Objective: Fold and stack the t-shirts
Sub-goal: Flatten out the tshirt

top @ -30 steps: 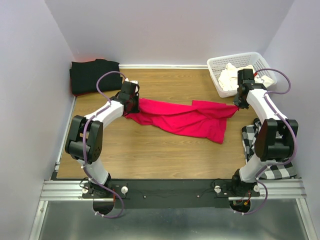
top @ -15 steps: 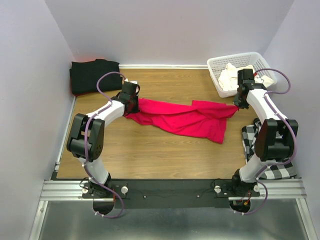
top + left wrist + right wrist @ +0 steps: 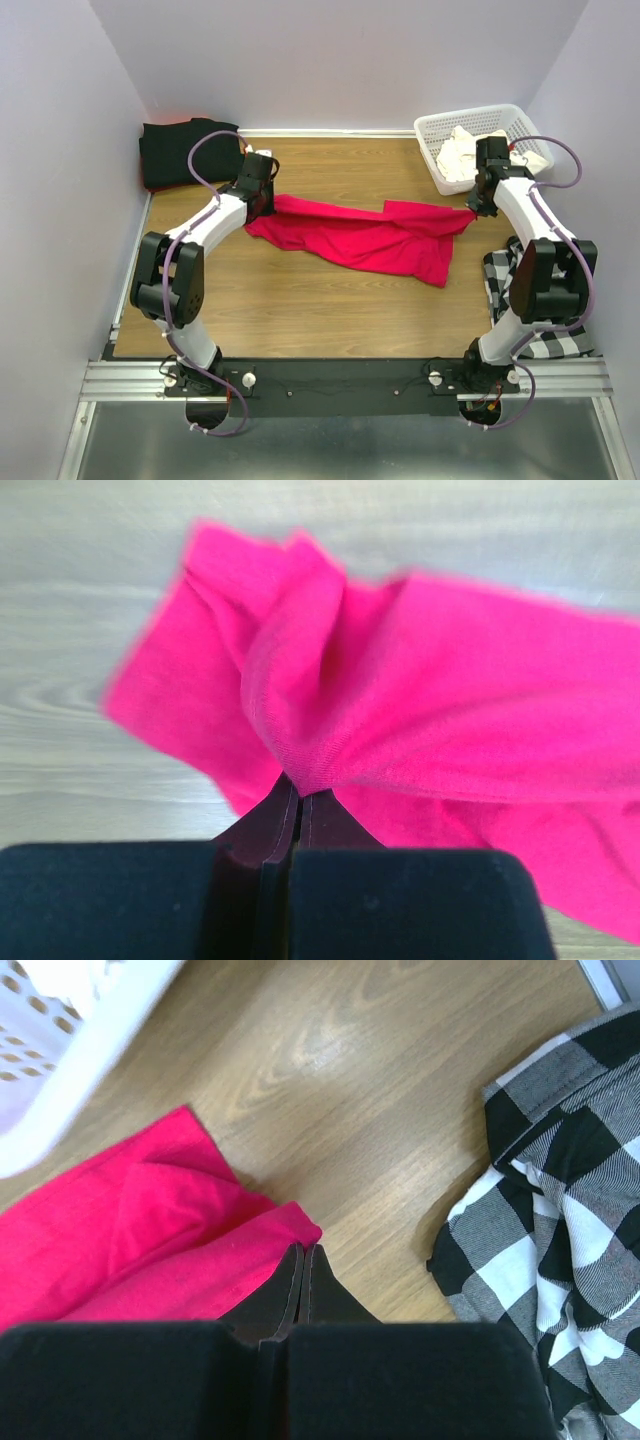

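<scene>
The red t-shirt (image 3: 370, 238) lies stretched across the middle of the wooden table, bunched and creased. My left gripper (image 3: 267, 202) is shut on a fold at its left end; the left wrist view shows the fabric (image 3: 450, 700) pinched at the gripper's (image 3: 300, 792) tips. My right gripper (image 3: 474, 211) is shut at the shirt's right corner, the red cloth (image 3: 130, 1240) meeting its (image 3: 303, 1250) tips. The black t-shirt (image 3: 185, 150) lies folded at the back left corner. A cream-white t-shirt (image 3: 462, 152) sits crumpled in the basket.
The white lattice basket (image 3: 470, 118) stands at the back right, its wall (image 3: 80, 1050) close to my right gripper. A black-and-white checked cloth (image 3: 498, 275) lies by the right arm's base, also near the right gripper (image 3: 560, 1210). Walls enclose the table on three sides.
My left gripper has closed on the red shirt's left end and moved slightly back toward the far wall, drawing that end with it. The right arm has not moved.
</scene>
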Robot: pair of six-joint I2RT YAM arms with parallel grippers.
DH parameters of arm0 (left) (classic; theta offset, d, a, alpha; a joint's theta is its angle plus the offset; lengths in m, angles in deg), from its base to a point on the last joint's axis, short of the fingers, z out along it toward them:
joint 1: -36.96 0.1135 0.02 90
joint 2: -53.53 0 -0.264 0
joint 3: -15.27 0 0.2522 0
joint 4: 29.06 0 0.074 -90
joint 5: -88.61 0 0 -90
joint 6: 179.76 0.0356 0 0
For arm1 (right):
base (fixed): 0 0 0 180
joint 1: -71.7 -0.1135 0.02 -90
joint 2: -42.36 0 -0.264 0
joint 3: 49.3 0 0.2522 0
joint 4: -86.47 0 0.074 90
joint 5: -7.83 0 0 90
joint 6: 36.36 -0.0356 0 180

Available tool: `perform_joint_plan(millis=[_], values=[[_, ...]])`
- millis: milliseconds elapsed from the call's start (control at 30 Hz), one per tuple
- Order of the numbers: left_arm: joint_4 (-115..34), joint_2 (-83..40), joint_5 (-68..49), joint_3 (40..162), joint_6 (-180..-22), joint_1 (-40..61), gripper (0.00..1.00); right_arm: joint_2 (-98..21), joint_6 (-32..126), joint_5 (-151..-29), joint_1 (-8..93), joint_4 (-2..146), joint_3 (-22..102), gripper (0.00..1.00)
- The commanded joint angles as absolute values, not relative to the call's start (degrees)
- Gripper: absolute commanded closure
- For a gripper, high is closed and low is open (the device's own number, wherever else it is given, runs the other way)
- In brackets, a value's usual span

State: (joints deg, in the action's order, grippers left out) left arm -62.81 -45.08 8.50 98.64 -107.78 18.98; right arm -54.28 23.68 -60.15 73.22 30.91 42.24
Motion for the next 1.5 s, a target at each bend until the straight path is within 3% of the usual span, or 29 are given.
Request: perform_joint_plan(millis=[0, 367, 867, 1100, 1467], values=[[-68.21, -38.59, 17.5, 104.87, -106.19, 18.94, 1.0, -50.19, 24.02, -60.73, 73.63, 30.44, 47.33, 0.99], [-73.5, -34.28, 26.21, 123.68, -103.03, 22.71, 1.0, -45.79, 27.44, -59.5, 73.63, 29.56, 68.22, 0.99], [-67.26, -32.87, 13.91, 139.95, -101.45, 23.77, 1.0, -44.39, 32.37, -70.56, 73.63, 31.14, 92.94, 0.99], [-64.36, -27.25, 11.89, 140.83, -100.74, 23.77, 1.0, -36.93, 32.63, -76.28, 73.63, 32.9, 92.96, 0.99], [-63.65, -13.36, 11.44, 131.43, -100.39, 23.77, 1.0, -27.59, 34.04, -78.92, 73.63, 32.9, 97.78, 0.99]])
